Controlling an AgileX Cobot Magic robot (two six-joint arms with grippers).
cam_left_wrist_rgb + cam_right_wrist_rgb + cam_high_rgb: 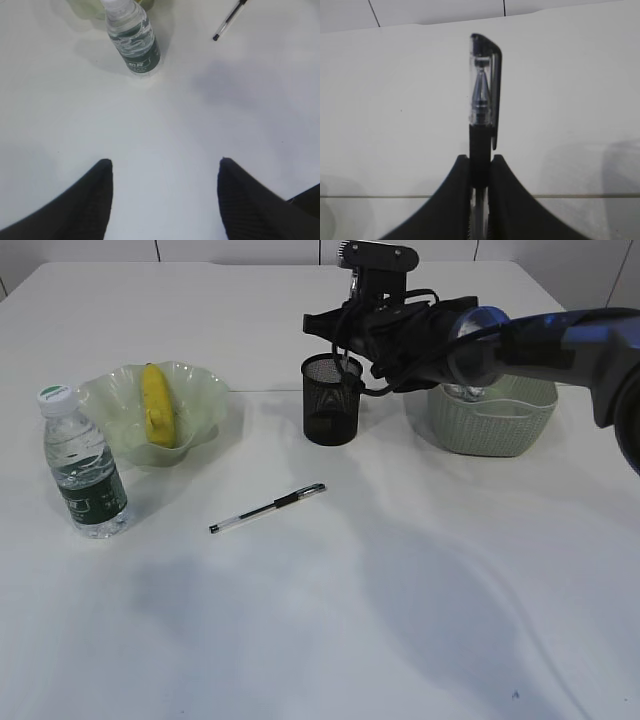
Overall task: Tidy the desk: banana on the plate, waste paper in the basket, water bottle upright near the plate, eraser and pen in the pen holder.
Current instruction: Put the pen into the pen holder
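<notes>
Clamped between the right hand (pixel 480 172) fingers, a capped pen (pixel 484 105) stands upright, held above the black mesh pen holder (pixel 331 400) beside the pale basket (pixel 492 418). Left hand (pixel 165 172) hangs over the white surface (pixel 400 600), fingers apart and empty. Another pen (pixel 268 508) lies flat mid-surface; the water bottle (pixel 84 466) stands upright just beside the green plate (pixel 200 400) holding the banana (pixel 158 405).

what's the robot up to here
It is tidying a desk. The right gripper is shut on a capped pen, held above the black mesh pen holder. A second pen lies on the table. The banana is on the green plate, and the water bottle stands upright next to it. The left gripper hovers open over the table.
</notes>
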